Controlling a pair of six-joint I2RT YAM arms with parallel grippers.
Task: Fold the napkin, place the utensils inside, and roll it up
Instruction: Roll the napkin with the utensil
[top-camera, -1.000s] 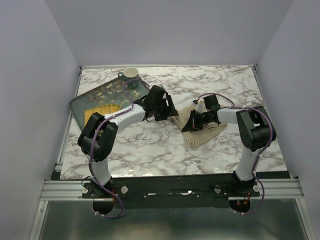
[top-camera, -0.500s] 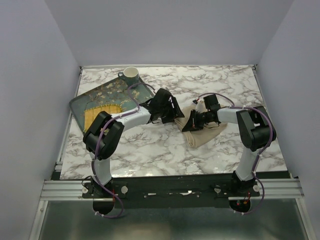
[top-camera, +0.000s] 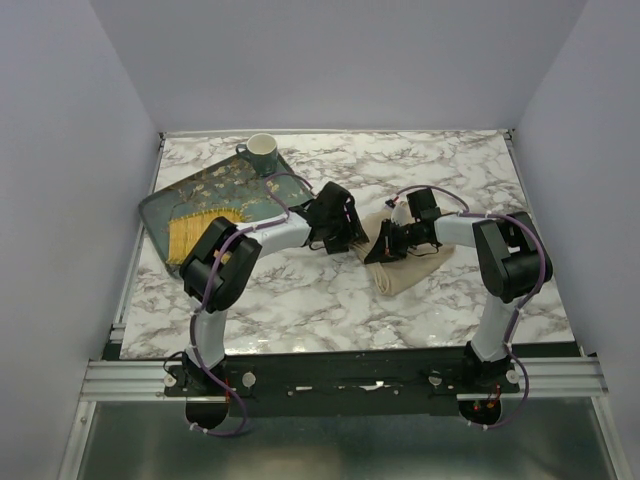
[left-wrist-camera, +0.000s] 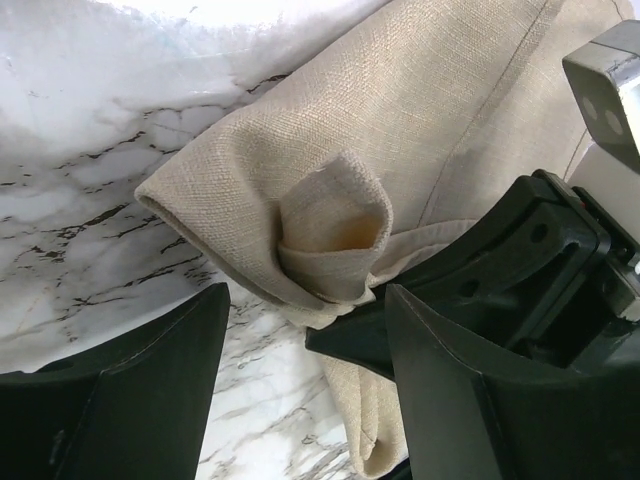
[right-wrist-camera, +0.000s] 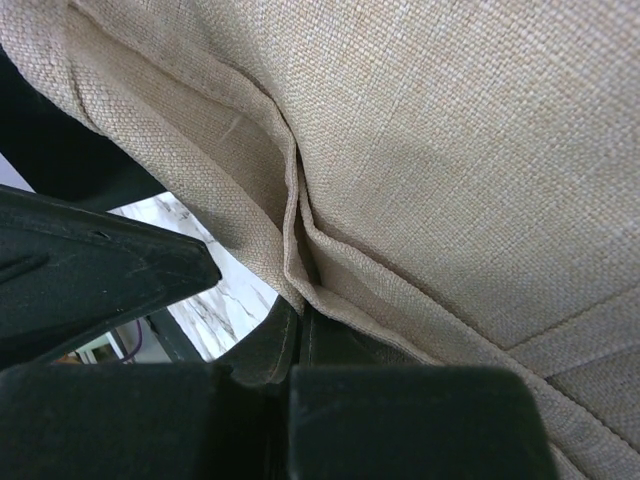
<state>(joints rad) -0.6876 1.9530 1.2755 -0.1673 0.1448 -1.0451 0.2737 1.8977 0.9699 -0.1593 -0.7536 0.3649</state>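
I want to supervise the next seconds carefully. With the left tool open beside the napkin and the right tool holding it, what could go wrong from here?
1. The left tool, open, sits very near the right tool, which is shut on the edge of the napkin; closing in could make them collide.
2. It might pinch only the curled corner and pull the fold open.
3. No spoon shows in any view; the roll may lack it.

Soft, even overhead light fills the top view; the glossy white-and-grey marbled tabletop shows a pale sheen near its front edge. In the left wrist view glare bleaches the marble, while the beige-tan woven cloth napkin is sharp. The right wrist view is crisp above and deeply shadowed below.
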